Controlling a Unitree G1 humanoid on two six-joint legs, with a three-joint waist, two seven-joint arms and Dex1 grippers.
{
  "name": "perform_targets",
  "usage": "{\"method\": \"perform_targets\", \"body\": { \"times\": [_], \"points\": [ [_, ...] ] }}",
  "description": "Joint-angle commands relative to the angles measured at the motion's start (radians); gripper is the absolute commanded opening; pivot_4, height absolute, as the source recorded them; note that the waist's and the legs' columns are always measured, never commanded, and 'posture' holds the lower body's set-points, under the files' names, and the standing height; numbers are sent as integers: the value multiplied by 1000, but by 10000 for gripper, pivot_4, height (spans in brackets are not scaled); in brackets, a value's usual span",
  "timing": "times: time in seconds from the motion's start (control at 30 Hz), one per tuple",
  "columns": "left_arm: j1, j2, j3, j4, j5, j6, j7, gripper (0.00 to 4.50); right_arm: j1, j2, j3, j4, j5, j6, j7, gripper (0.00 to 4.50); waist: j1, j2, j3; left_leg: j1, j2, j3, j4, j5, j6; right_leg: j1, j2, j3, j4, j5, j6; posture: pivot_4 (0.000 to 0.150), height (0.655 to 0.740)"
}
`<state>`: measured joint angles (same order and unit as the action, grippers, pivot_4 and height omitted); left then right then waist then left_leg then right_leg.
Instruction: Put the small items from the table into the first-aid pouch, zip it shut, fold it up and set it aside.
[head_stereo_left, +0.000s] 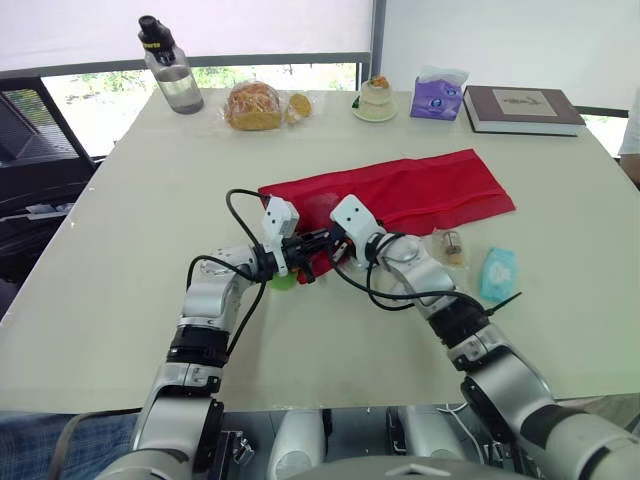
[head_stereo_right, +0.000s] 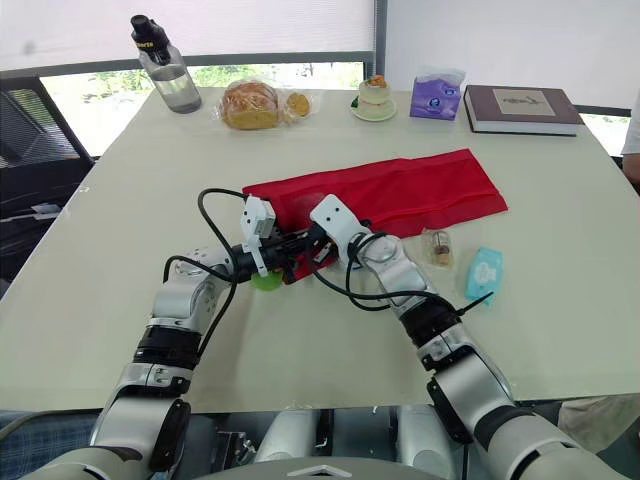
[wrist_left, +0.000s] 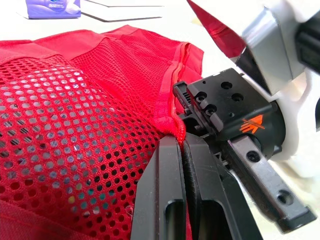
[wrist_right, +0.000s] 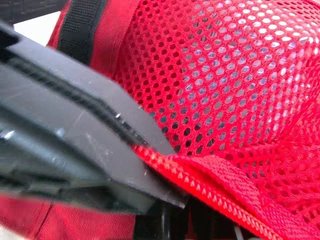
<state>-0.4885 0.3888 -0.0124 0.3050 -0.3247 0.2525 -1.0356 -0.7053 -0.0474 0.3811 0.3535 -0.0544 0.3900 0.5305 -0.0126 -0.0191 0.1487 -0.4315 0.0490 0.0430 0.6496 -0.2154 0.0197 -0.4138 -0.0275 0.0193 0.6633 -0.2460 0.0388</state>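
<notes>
Two grippers meet at the near-left end of the red mesh first-aid pouch (head_stereo_left: 420, 190), which lies flat on the pale table (head_stereo_left: 110, 260). The left gripper (wrist_left: 181, 145) pinches the hem, and the right gripper (head_stereo_left: 322, 243) is clamped on the zipper edge beside it. A small green item (head_stereo_left: 283, 282) is mostly hidden under the left gripper. A clear plastic packet (head_stereo_left: 450, 245) and a teal packet (head_stereo_left: 498, 272) lie outside the pouch; their contents are unreadable.

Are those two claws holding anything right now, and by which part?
Both hold the red pouch at its near left end: the left gripper pinches the mesh pocket's edge, and the right gripper clamps that edge alongside.
</notes>
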Motion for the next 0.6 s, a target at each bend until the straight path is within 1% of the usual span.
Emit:
{"method": "perform_targets", "body": {
  "times": [0.03,0.17,0.3,0.47,0.6],
  "points": [
    [1,7,-35,47,31,-2,-12,0,23,-29,14,-135,15,29,70,754,-1,0,0,0,0,0,0,0,0,0,0,0,0,0,0,1500,7400],
    [-17,18,-33,77,38,-19,-29,0,76,-80,7,-235,27,77,115,754,-2,0,0,0,0,0,0,0,0,0,0,0,0,0,0,1500,7400],
    [-49,40,-14,134,50,-54,-31,0,135,-148,-46,-375,64,134,144,754,-1,0,0,0,0,-1,0,0,0,0,0,0,0,0,0,1500,7400],
    [-79,83,-6,217,71,-109,-49,0,184,-175,-141,-541,170,263,149,754,-8,0,0,0,1,0,0,0,0,0,1,0,1,0,0,1500,7400],
    [-117,134,-4,309,109,-183,-61,0,222,-205,-211,-626,233,284,148,754,-9,0,0,1,5,0,0,0,0,-1,5,0,0,0,0,1500,7400]
  ]
}}
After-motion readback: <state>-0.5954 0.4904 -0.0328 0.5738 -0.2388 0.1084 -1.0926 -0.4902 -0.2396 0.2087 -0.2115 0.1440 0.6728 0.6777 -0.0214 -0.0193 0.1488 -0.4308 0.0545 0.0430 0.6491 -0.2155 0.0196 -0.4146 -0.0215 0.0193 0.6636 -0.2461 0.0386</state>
